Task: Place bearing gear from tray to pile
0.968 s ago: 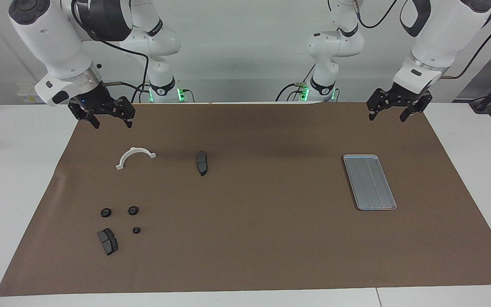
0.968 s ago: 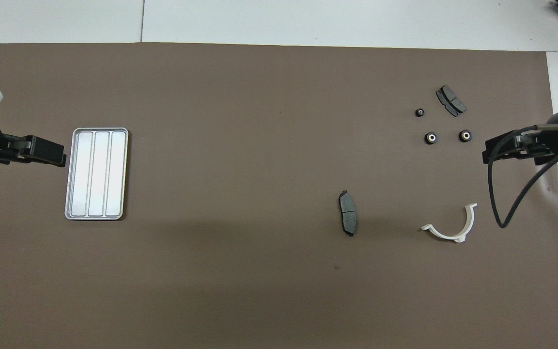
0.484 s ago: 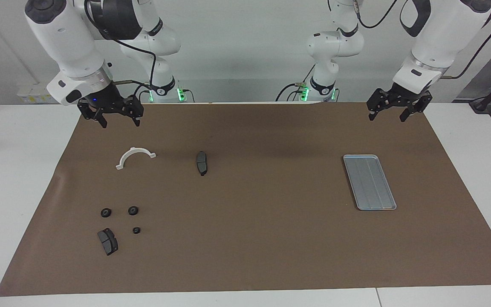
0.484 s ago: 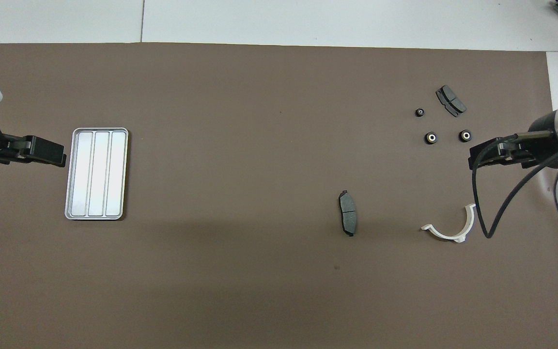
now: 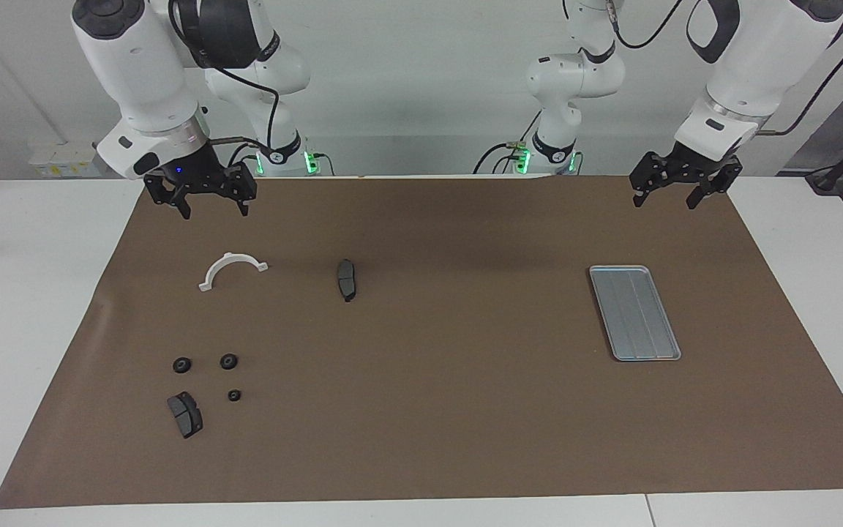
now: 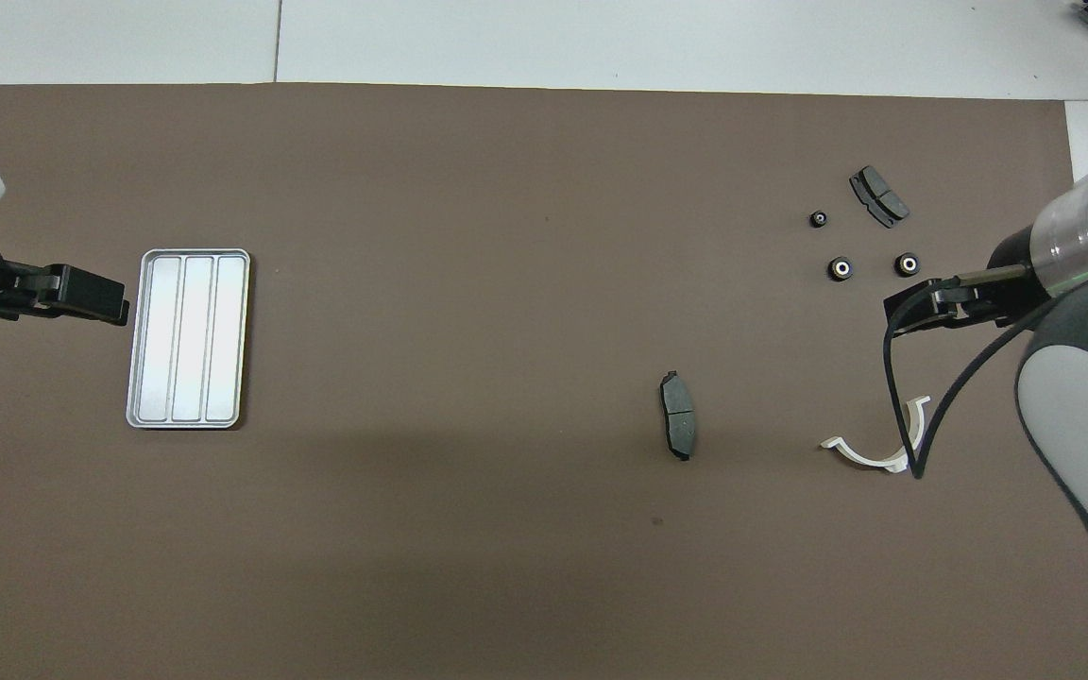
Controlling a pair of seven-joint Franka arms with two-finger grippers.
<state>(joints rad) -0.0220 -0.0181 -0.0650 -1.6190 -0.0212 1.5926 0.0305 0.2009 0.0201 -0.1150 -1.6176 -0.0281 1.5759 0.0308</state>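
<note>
I see my right gripper (image 5: pixel 207 203) and left gripper (image 5: pixel 674 192) both hanging spread and empty; the tray (image 5: pixel 634 312) looks bare, three gears (image 5: pixel 228 361) already lying in the pile (image 5: pixel 195 388). I'd judge them small, hard, light and prone to rolling, best pinched across the rim. No readable writing anywhere

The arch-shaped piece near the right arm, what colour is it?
White; the arch shows best in the facing view.

white plastic arch (image 5: pixel 232 269), lone brake pad (image 5: pixel 347 279) nr mat (image 5: pixel 465 439) centre
</note>
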